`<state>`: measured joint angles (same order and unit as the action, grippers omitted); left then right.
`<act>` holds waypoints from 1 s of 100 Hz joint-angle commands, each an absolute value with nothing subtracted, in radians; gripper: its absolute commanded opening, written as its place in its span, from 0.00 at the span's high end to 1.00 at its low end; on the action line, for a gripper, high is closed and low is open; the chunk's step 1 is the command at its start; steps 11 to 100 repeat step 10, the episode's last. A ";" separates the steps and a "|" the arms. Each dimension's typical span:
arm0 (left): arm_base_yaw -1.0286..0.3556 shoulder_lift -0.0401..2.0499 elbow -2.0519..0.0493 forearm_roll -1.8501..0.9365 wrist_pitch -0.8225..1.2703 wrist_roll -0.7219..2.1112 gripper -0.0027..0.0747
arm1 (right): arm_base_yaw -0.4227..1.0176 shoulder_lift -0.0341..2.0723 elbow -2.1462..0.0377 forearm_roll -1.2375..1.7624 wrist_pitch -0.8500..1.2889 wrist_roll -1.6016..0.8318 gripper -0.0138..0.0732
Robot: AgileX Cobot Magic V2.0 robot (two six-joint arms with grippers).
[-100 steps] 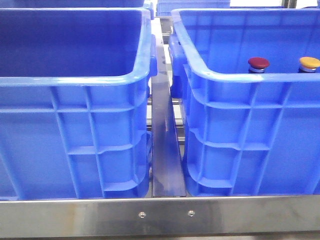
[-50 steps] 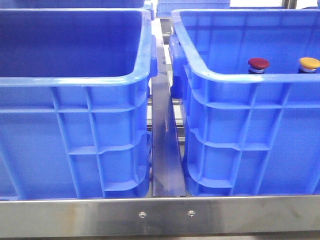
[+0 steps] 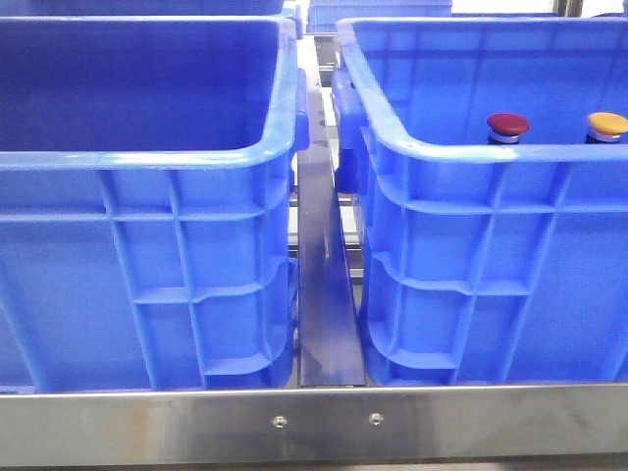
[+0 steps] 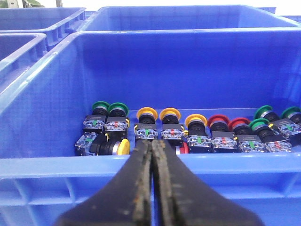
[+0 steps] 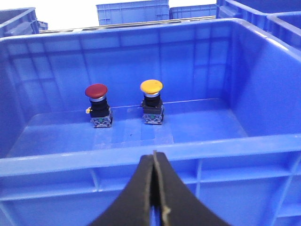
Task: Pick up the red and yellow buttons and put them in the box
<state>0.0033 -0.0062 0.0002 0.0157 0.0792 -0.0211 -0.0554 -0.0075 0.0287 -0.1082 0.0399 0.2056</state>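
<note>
Here, at the left of the front view, a large blue crate (image 3: 147, 196) stands with nothing showing over its near rim. A strip of bare metal rail (image 3: 324, 294) runs between it and the second blue crate, the box (image 3: 471, 285), and the two stand close but apart. Over the box's near rim only the caps of two buttons show — the red button (image 3: 507, 125) to the left, the yellow button (image 3: 607, 123) to its right, well separated. In the right wrist view both stand upright on the floor of the box (image 5: 141, 150), caps uppermost, each on a black body with a silver collar: red button (image 5: 96, 91), yellow button (image 5: 151, 86), side by side and not touching, toward the far wall. The right gripper (image 5: 154, 155) sits just outside the near wall with its jaws pressed together on nothing. The left gripper (image 4: 151, 146) is likewise closed, blades meeting edge to edge, empty, outside the near wall of a crate (image 4: 47, 165) — which one I cannot tell. On that crate's floor lies a crowded row of push buttons (image 4: 188, 129): green caps, then yellow, then red, then green again. Neither gripper appears in the front view.
</note>
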 commanded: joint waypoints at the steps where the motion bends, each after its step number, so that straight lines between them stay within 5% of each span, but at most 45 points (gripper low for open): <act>1: 0.005 -0.036 0.020 0.016 -0.009 -0.033 0.99 | -0.060 -0.032 0.034 -0.125 -0.042 0.204 0.95; 100: 0.005 -0.036 0.020 0.016 -0.009 -0.033 0.99 | -0.060 -0.032 0.034 -0.125 -0.042 0.204 0.95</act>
